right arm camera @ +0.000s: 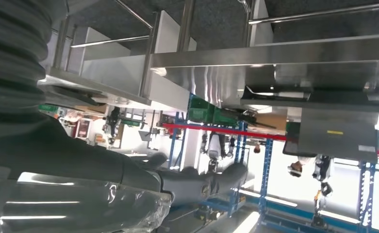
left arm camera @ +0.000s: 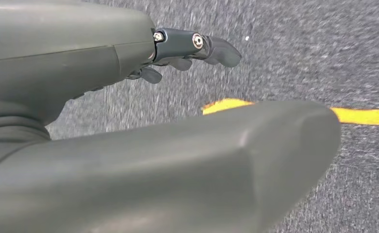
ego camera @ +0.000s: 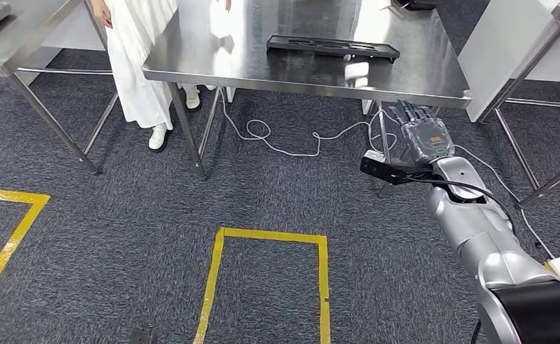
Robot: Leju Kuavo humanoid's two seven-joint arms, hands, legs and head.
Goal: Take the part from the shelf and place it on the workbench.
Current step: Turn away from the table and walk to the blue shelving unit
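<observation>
Dark grey carpet (ego camera: 119, 236) marked with yellow tape (ego camera: 269, 233) runs under a steel counter (ego camera: 212, 68), and on that counter, near the middle of its width, lies a long black part (ego camera: 332, 46), flat and fairly close to the near edge. It looks already set down, so the placing seems done and what remains is to clear away.

The right hand (ego camera: 421, 132) is raised in front of the counter's near right corner, below the level of the top, fingers stretched out toward the edge and holding nothing; in the right wrist view the right hand (right arm camera: 197, 180) again shows fingers extended with nothing between them. The left hand (left arm camera: 197, 46) hangs over the carpet, fingers apart from the thumb and loosely bent, nothing in it.

To do this well, I would judge that the right arm should draw straight back and down, keeping the fingertips clear of the counter's edge and of the leg (ego camera: 383, 147) just behind the hand, so the part is not jolted. A white cable (ego camera: 291, 147) trails on the carpet under the counter; steps should avoid it. A person (ego camera: 144, 64) in white stands at the counter's far left corner, well apart from the arm.

Count: one part, one counter carrying it, two more counters at the left (ego camera: 19, 36) and right (ego camera: 549, 43) edges of the head view, one person, one cable, two robot hands, three taped outlines in part.
</observation>
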